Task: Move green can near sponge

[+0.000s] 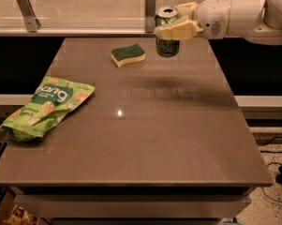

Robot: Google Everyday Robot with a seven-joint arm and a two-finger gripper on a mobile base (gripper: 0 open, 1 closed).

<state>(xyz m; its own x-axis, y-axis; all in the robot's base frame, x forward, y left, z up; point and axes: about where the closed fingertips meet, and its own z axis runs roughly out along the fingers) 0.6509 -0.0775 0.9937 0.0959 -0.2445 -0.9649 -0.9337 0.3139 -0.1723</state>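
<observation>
The hand [168, 20], clamped on the can [167, 47], sits at the far edge of the table [178, 125], just right of the sponge [128, 55], with a narrow gap between them. A bag [47, 106] blocks the left edge. The middle, near edge and right side lie open.

Warm, rather dim light from above. 1 small glare spot [119, 112] marks the table [178, 144] centre. A soft, broad shadow [178, 86] lies nearer than the gripper [168, 20], which clasps the green can [167, 46] at the far side, right of the sponge [128, 54].
</observation>
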